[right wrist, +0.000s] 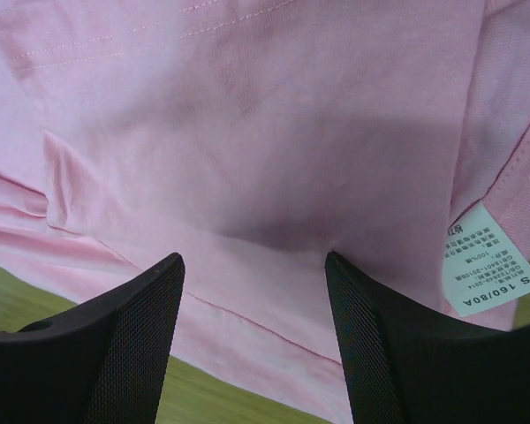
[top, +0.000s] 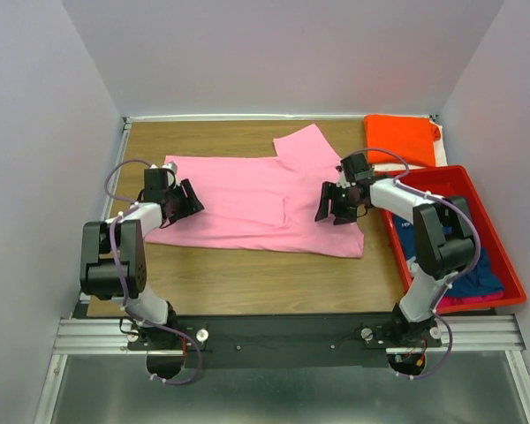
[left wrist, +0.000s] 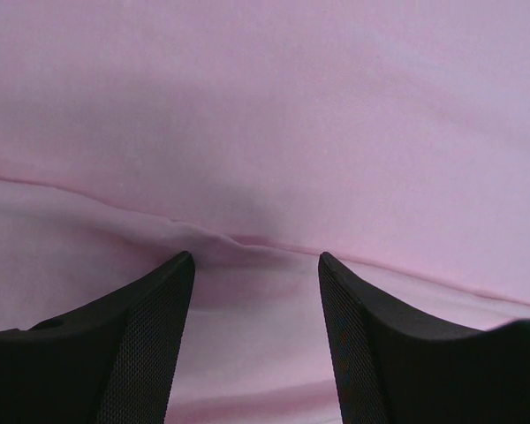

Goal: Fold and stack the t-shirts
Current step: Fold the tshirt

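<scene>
Light pink t-shirt (top: pixel 247 199) laid flat, crosswise on the table (top: pixel 247 283), between two open grippers.

Long axis running left to right; one sleeve jutting toward the far edge near the right end; white care label (right wrist: pixel 481 261) showing at the right side. Left gripper (top: pixel 187 201) at the shirt's left edge, fingers (left wrist: pixel 141 336) spread apart over a soft ridge of fabric, gripping nothing. Right gripper (top: pixel 336 208) over the right part, fingers (right wrist: pixel 124 344) likewise apart, cloth below but not pinched. By count: one pink; one orange t-shirt (top: pixel 399 137), folded at the far right corner; one navy t-shirt (top: pixel 488 276) and one magenta t-shirt (top: pixel 464 301), both crumpled in the single red bin (top: pixel 503 265) on the right.
</scene>
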Controlling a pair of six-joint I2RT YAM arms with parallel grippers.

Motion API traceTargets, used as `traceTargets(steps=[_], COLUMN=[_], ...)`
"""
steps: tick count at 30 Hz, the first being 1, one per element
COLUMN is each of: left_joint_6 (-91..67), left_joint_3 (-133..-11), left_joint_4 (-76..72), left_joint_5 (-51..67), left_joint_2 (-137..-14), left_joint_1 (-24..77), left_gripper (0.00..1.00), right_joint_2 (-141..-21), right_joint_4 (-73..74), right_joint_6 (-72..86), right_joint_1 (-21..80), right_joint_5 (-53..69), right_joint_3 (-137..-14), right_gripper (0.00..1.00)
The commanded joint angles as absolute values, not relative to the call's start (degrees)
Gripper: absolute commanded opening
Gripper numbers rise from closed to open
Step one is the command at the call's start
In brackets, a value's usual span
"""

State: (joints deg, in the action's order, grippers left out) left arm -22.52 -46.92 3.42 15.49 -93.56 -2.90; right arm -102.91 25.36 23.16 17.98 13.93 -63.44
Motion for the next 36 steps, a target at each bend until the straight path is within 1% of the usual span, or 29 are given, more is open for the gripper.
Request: traceTargets(steps=[1, 4, 11, 17, 20, 22, 24, 27, 28, 30, 31, 32, 34, 35, 36], left_joint_6=[-24.87, -26.36, -28.74, -29.53, -29.01, -28.04, -26.46, -24.70, -23.65, -22.77, -21.72, -21.45, -20.48, -20.48, -20.22], left_joint_3=[-40.17, -38.06, -38.32, -39.63, -43.49, -48.41, -53.77, -60.78, -62.39, -67.03, -68.54, -71.60, -74.60, -77.14, -78.39], left_joint_4=[14.14, 15.55, 19.07, 21.79, 23.20, 23.82, 23.91, 24.17, 23.65, 22.86, 22.76, 22.59, 22.15, 21.89, 21.71], left_joint_5=[14.06, 13.62, 13.18, 12.40, 10.82, 9.50, 7.83, 6.51, 6.24, 5.36, 5.01, 3.62, 2.73, 1.77, 1.58], left_joint_2=[-91.78, -88.26, -84.64, -81.83, -81.30, -81.91, -84.19, -89.11, -90.43, -94.38, -97.00, -98.34, -100.89, -103.42, -104.67], left_joint_1=[-3.43, -3.43, -3.25, -3.25, -3.34, -3.43, -3.78, -5.09, -5.36, -6.15, -6.33, -6.42, -6.85, -6.86, -6.94], left_gripper=[0.67, 0.68, 0.67, 0.67, 0.67, 0.67, 0.67, 0.67, 0.67, 0.66, 0.66, 0.66, 0.66, 0.65, 0.65], right_joint_2=[-102.57, -100.91, -98.18, -95.80, -95.45, -95.97, -96.94, -100.45, -102.03, -107.56, -109.58, -113.86, -117.84, -120.04, -123.71], right_joint_4=[34.61, 36.20, 38.32, 40.25, 41.57, 41.92, 41.92, 41.84, 41.92, 41.75, 41.66, 41.66, 40.70, 40.17, 39.64], right_joint_6=[23.29, 23.38, 23.82, 23.91, 23.56, 23.64, 23.47, 22.33, 21.72, 20.40, 19.35, 18.99, 18.20, 17.41, 16.88], right_joint_1=[18.02, 18.10, 18.11, 18.11, 18.10, 18.11, 18.10, 18.02, 18.02, 17.84, 17.93, 17.67, 17.49, 17.40, 17.32], right_joint_5=[15.38, 16.17, 17.49, 18.63, 17.14, 13.55, 7.69, 1.95, -1.63, -5.78, -6.67, -7.46, -8.00, -7.91, -7.82], right_joint_3=[-59.07, -56.88, -53.09, -54.31, -58.87, -64.06, -70.10, -76.71, -81.51, -86.37, -91.01, -93.75, -98.41, -103.22, -105.45], right_gripper=[0.73, 0.73, 0.73, 0.73, 0.73, 0.74, 0.74, 0.74, 0.74, 0.74, 0.74, 0.74, 0.73, 0.73, 0.72])
